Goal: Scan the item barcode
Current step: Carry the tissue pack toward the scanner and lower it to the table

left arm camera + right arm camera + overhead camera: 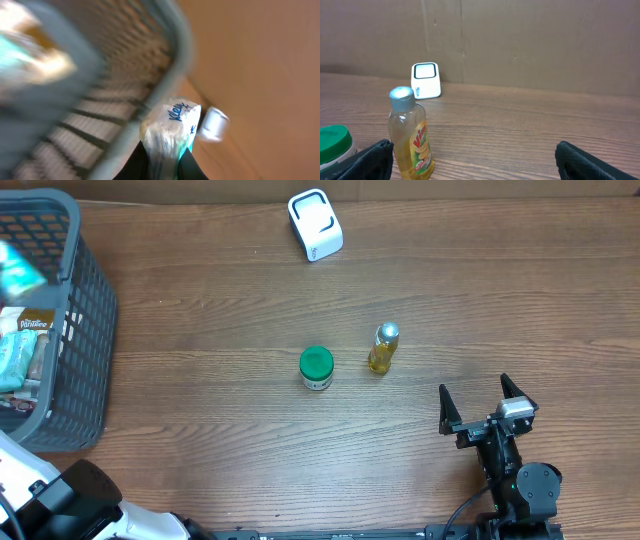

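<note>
Even soft light, left wrist view motion-blurred

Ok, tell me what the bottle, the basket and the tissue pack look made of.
The bottle looks like clear glossy plastic: yellow liquid shows through, silvery cap. The basket seems grey matte plastic, given its moulded lattice walls. The tissue pack has a thin shiny film wrap, crinkled, though blurred.

Kleenex tissue pack [169, 134] upright in left claw [164, 162], white box scanner [315, 224] standing well apart
</note>
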Controlling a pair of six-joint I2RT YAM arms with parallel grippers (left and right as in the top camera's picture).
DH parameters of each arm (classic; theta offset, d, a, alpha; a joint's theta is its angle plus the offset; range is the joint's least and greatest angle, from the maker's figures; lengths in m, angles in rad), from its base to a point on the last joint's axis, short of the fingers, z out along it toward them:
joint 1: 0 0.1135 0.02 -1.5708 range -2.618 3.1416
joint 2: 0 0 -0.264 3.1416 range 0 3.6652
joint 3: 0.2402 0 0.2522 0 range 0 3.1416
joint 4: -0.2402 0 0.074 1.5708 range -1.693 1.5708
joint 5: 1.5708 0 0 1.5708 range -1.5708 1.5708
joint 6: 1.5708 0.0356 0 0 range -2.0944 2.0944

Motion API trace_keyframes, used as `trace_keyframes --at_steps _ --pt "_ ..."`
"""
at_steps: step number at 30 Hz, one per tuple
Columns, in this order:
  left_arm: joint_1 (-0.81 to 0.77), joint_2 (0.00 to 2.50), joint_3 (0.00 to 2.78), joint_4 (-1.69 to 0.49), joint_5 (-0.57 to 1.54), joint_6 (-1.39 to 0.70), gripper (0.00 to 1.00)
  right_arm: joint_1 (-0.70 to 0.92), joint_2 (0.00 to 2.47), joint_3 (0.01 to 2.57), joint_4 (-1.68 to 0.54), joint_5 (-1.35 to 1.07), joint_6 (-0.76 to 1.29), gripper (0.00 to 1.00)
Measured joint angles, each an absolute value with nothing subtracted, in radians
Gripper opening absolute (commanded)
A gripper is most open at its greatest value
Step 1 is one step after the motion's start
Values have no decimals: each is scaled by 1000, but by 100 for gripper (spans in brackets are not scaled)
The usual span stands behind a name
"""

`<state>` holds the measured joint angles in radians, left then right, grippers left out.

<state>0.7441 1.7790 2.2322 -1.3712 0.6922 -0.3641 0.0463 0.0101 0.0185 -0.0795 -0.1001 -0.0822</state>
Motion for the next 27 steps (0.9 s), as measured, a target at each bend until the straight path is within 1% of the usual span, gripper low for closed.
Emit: trace_keyframes --at_steps 2,4,6,10,14,20,27 --pt "721 1779 2232 -1410 796 -332 4 46 10 19 -80 -100 -82 100" --pt "680 1779 2232 -1450 857 -281 7 46 10 19 -80 -100 -82 100" --pt "601 1779 2232 -1488 913 -206 7 46 10 19 -80 -100 -82 100" --pt "455 1779 2194 -1504 932 -128 7 46 10 19 -80 -100 -82 100" --pt "315 1779 2093 -1493 904 -99 7 46 10 19 -80 -100 -81 100" --pt "137 1780 1891 -1356 886 -93 7 46 10 19 -80 -100 -82 100" --pt "-46 1783 1669 -1063 878 -167 8 46 10 19 -79 -100 -82 100"
